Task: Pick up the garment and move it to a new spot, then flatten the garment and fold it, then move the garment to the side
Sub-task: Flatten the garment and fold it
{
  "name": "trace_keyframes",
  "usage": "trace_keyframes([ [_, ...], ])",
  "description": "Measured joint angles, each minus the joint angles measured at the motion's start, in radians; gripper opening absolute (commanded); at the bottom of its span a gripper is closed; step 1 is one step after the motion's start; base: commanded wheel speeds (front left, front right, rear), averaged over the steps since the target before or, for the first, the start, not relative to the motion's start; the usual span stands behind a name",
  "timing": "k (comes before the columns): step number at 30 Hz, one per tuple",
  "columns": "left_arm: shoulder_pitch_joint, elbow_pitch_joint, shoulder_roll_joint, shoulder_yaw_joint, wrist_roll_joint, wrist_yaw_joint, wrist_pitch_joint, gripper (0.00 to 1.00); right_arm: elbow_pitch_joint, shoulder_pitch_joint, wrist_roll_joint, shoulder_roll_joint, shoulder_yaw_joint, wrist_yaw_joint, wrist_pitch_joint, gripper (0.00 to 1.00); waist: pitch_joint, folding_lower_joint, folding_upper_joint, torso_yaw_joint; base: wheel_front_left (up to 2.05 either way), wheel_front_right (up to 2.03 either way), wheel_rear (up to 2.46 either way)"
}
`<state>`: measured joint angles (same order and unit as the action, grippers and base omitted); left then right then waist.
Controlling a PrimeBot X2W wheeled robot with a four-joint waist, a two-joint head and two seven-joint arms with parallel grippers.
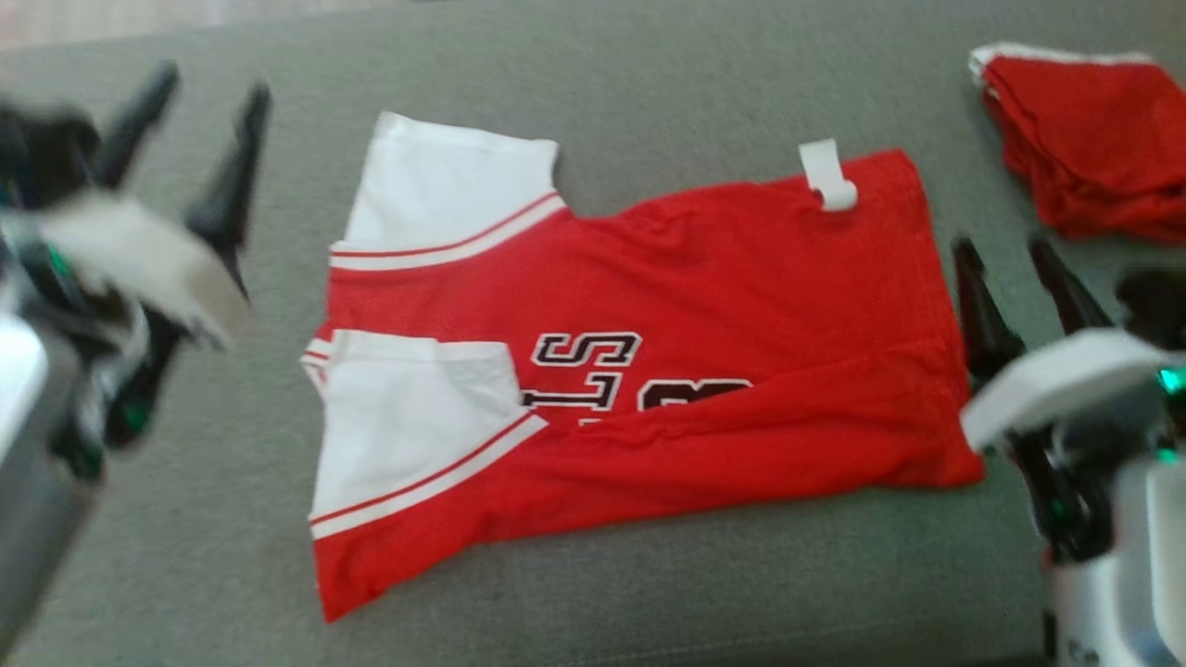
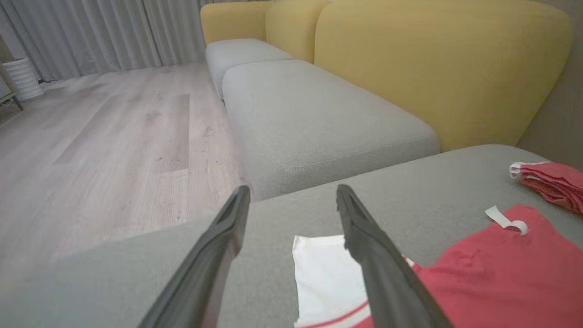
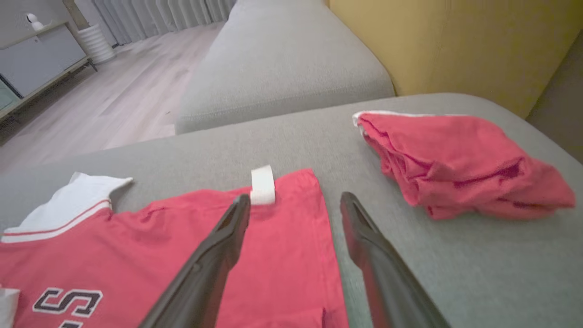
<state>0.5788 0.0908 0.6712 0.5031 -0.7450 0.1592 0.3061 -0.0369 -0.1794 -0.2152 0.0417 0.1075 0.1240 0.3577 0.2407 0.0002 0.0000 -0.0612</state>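
Observation:
The garment (image 1: 704, 306) is a red jersey with white sleeves and dark lettering, lying flat and folded lengthwise on the grey cushion (image 1: 649, 83). A white tag (image 1: 827, 174) curls at its far edge. My left gripper (image 1: 215, 81) hovers open, left of the sleeves, with nothing between its fingers. My right gripper (image 1: 1005, 245) stands open just right of the jersey's hem, also holding nothing. The left wrist view has a white sleeve (image 2: 323, 278) beside the right finger (image 2: 373, 246). In the right wrist view the gripper (image 3: 296, 200) points over the jersey's edge (image 3: 291, 255).
A second red garment (image 1: 1093, 139) lies bunched at the far right of the cushion, also shown as a red heap (image 3: 460, 164) in the right wrist view. Beyond are a grey sofa seat (image 2: 314, 118), yellow backrests (image 2: 437, 68) and wooden floor (image 2: 109, 136).

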Motion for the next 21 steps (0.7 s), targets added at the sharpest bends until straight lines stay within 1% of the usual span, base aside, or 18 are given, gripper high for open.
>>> trace_keyframes([
  [3,0.119,-0.083,0.008,0.023,0.004,-0.051,0.086,1.00,0.000,-0.068,0.005,0.001,-0.058,0.000,0.005,1.00,0.037,0.0000,0.0000,-0.034,0.00,0.00,0.00],
  [6,0.193,-0.178,0.009,0.056,0.017,-0.095,0.150,1.00,0.004,-0.120,0.005,0.002,-0.106,0.000,0.005,1.00,0.078,0.0000,0.0000,-0.072,0.00,0.00,0.00],
  [9,0.234,-0.258,0.009,0.079,0.017,-0.121,0.197,1.00,0.008,-0.158,0.003,0.003,-0.137,0.000,0.004,1.00,0.121,0.0001,0.0000,-0.109,0.00,0.00,0.00],
  [15,0.285,-0.377,0.014,0.089,0.026,-0.138,0.257,1.00,0.013,-0.202,-0.001,0.003,-0.172,0.000,-0.006,1.00,0.199,0.0001,0.0000,-0.182,0.00,0.00,0.00],
  [21,0.303,-0.433,0.026,0.094,0.025,-0.140,0.304,1.00,0.019,-0.206,-0.015,0.003,-0.193,0.000,-0.025,1.00,0.251,0.0000,0.0000,-0.236,0.00,0.00,0.00],
])
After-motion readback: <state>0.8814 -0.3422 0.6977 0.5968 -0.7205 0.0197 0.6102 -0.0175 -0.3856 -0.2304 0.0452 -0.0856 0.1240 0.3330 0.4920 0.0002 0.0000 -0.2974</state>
